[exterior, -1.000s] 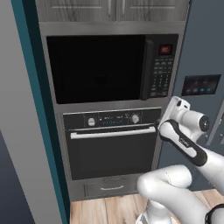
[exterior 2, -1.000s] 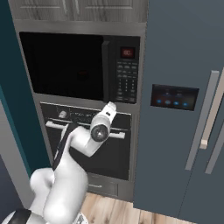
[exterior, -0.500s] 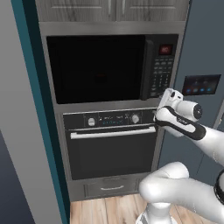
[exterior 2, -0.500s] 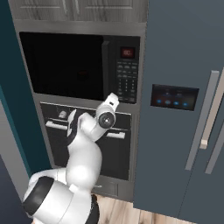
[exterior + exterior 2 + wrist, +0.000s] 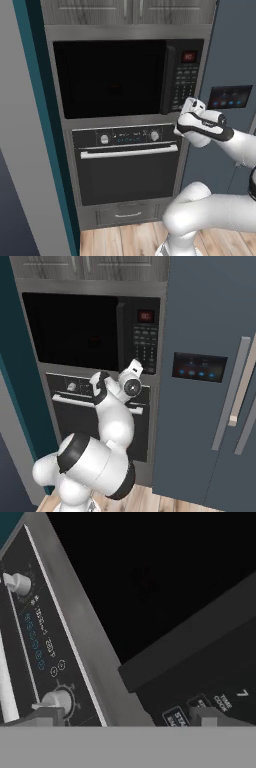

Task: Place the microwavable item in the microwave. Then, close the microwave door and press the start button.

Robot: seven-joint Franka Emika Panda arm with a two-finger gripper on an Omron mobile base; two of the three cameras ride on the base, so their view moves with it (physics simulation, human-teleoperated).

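Observation:
The microwave point(image 5: 125, 77) is a wide black built-in box, and the microwave door point(image 5: 107, 75) lies flush in its front with its vertical handle point(image 5: 167, 77) beside the keypad point(image 5: 184, 85). Through the dark window shows a faint dark-red blur point(image 5: 114, 90); I cannot tell whether it is the microwavable item. My gripper point(image 5: 184, 114) point(image 5: 134, 367) hovers just in front of the microwave's lower right corner, below the keypad. In the hand view its fingertips point(image 5: 47, 714) stand wide apart, open and holding nothing, with the door handle point(image 5: 190, 647) and the lowest keypad buttons point(image 5: 220, 702) close ahead.
An oven point(image 5: 127, 170) with knobs and a horizontal steel bar handle point(image 5: 129, 151) sits directly under the microwave, with a drawer point(image 5: 127, 215) below. A dark blue fridge point(image 5: 210, 406) with a control panel point(image 5: 199, 367) and long handles point(image 5: 239, 381) stands right. A teal wall point(image 5: 42, 130) runs left.
The arm has swung the hand up, from in front of the oven's panel to the microwave's lower right corner. The jaws have stayed open.

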